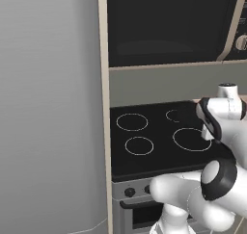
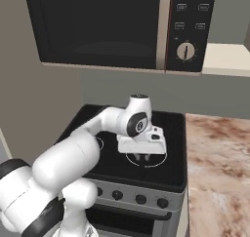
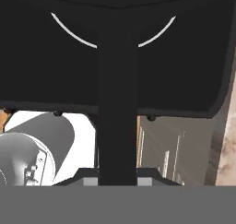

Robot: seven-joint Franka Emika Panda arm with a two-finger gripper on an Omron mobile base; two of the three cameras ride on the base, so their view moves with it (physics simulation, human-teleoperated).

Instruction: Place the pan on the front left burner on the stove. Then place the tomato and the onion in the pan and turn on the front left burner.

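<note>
In the hand view the pan's long black handle (image 3: 117, 103) runs straight up from my gripper (image 3: 117, 173), which is shut on it. The pan's dark body lies at the top edge, hard to tell from the glass. My gripper (image 2: 142, 157) hangs low over the larger front right ring (image 2: 146, 162) of the stove (image 2: 173, 126). The front left burner (image 1: 139, 145) is a small bare white ring, left of the hand. The tomato and the onion are out of view.
A microwave (image 2: 97, 26) hangs above the cooktop (image 1: 159, 127). Black knobs (image 2: 117, 194) line the stove's grey front. A marble counter (image 2: 217, 158) adjoins on the right and a tall grey panel (image 1: 48, 108) stands on the left.
</note>
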